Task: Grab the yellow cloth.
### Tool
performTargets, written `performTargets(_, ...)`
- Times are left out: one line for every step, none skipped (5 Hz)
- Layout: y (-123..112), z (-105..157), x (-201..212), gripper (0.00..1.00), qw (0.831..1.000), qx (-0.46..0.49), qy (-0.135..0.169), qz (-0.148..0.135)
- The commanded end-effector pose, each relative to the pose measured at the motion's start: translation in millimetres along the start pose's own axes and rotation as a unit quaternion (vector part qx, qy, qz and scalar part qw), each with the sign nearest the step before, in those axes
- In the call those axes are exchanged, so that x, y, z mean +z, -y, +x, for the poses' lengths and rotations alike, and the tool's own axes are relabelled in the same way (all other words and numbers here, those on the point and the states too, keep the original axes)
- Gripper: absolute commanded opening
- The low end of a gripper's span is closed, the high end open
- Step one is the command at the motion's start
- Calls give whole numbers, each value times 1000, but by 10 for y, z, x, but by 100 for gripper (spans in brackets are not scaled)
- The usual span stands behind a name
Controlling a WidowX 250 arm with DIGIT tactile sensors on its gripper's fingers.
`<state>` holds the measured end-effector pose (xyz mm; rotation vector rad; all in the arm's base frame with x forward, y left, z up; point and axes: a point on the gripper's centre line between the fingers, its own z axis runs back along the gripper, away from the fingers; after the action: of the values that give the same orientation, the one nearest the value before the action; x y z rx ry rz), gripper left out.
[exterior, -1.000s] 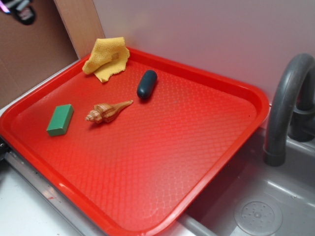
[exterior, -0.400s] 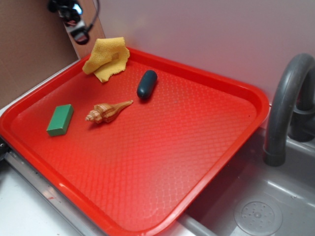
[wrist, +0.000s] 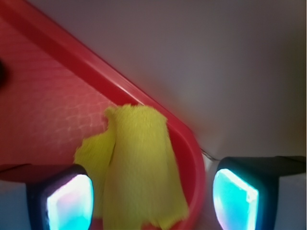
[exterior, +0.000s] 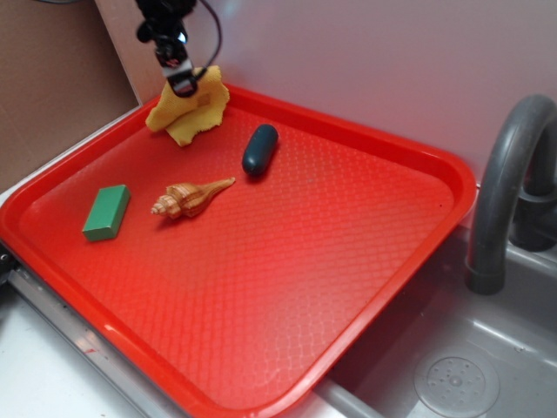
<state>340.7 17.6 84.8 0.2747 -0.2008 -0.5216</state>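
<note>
The yellow cloth (exterior: 193, 111) lies crumpled in the far left corner of the red tray (exterior: 365, 287), draped partly against the tray rim. My gripper (exterior: 181, 85) hangs just above the cloth's upper edge. In the wrist view the cloth (wrist: 136, 167) lies between the two glowing fingertips (wrist: 69, 203), which stand wide apart. The gripper (wrist: 152, 203) is open and holds nothing.
On the tray lie a green block (exterior: 106, 212), a tan spiral seashell (exterior: 190, 198) and a dark oval object (exterior: 259, 149). A white wall stands right behind the cloth. A grey faucet (exterior: 505, 183) and a sink (exterior: 452, 374) are at the right.
My gripper has come in from the upper left and moved right and down, from off the tray's corner to just above the yellow cloth. The objects on the tray have not moved.
</note>
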Motion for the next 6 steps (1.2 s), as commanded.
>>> performTargets(33, 124, -122, 100, 1000, -17, -16, 7)
performTargets(97, 64, -235, 62, 999, -2, -48, 3)
performTargets(113, 65, -178, 0, 997, 0, -68, 25)
performTargets(154, 122, 327, 0, 994, 32, -78, 64)
performTargets(272, 109, 910, 0, 984, 140, -85, 68)
performTargets(341, 51, 1467, 0, 970, 211, -92, 79)
